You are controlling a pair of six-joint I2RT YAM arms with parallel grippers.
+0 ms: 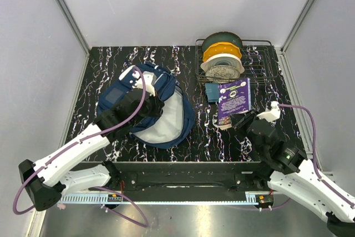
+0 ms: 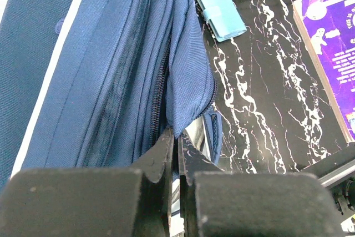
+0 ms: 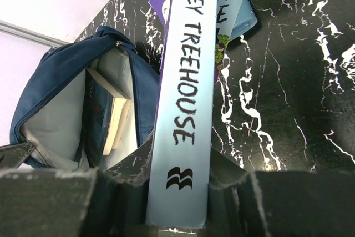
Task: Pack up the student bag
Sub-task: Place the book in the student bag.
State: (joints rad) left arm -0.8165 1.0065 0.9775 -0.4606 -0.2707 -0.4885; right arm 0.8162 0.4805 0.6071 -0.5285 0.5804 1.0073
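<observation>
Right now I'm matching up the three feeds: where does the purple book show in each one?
Top external: the purple book sits right of centre, cover up.
Left wrist: at the upper right edge, only partly in frame.
Right wrist: in the centre, its pale spine running up from the right gripper, jaws shut on it.
Shared landmark: the student bag, left of the book in all three.

Plates and bowls in wire rack (image 1: pixel 259 64); teal wallet (image 1: pixel 212 91)

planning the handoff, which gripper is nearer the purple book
Right. The right gripper has jaws shut on the purple book; the left gripper is apart from it, jaws pinching the student bag.
</observation>
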